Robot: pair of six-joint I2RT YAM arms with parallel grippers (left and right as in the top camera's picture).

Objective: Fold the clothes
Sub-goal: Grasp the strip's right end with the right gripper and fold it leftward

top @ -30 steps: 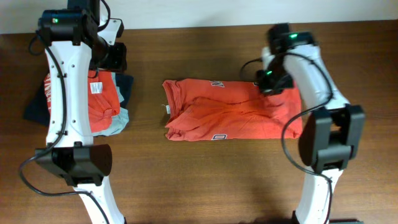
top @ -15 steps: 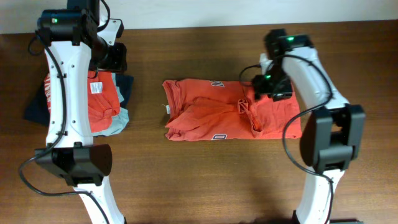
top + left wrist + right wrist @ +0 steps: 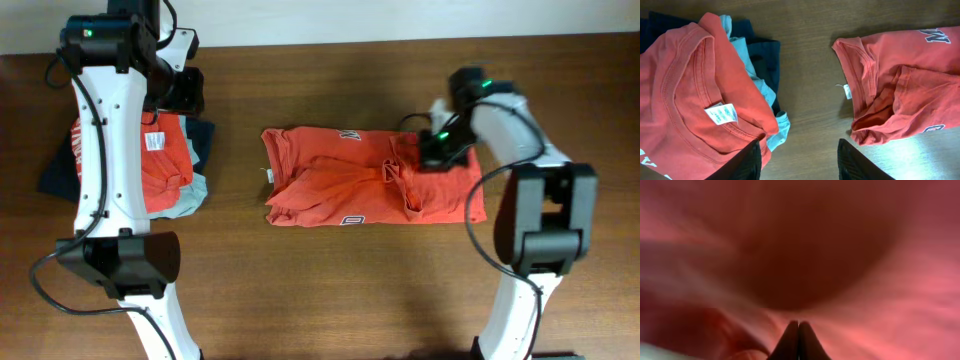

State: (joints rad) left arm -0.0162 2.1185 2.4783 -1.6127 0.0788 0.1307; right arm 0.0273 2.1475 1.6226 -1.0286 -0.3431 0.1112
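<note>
Right gripper (image 3: 798,341): its fingertips are pressed together with no gap. Blurred orange-red cloth fills its own camera's picture, and I cannot tell whether any cloth is pinched between them.
Right gripper from above: it is down on the right half of the spread shirt (image 3: 340,185), just beside a raised fold in the cloth.
Left gripper (image 3: 799,162): the fingers are partly open with nothing between them. It hangs over bare table (image 3: 805,60), between the pile (image 3: 150,165) and the spread shirt.
Right wrist view alone shows: the two fingertips meeting; everything else there is blur.
Left wrist view alone shows: the collar stitching.
Overhead alone shows: both arms whole and the spread shirt from end to end.
Shirts, orange-red: two. One lies flat mid-table and the top shirt (image 3: 685,95) lies on the pile.
Other garments: one pale blue piece (image 3: 760,85) and one navy piece (image 3: 760,55), both under the top shirt and showing along its right edge.
White tags: two. The neck tag (image 3: 721,113) sits inside the top shirt's collar, and a small tag (image 3: 846,92) sticks out beside the spread shirt's collar.
Writing: navy letters edged in white. An "M" (image 3: 940,35) can be read at the spread shirt's upper edge. The rest is cut off or too small to read, and the print on the tags is too fine.
Where the clothes lie: the pile is at the table's left by the left arm, and the spread shirt is well apart from it, between the two arms.
</note>
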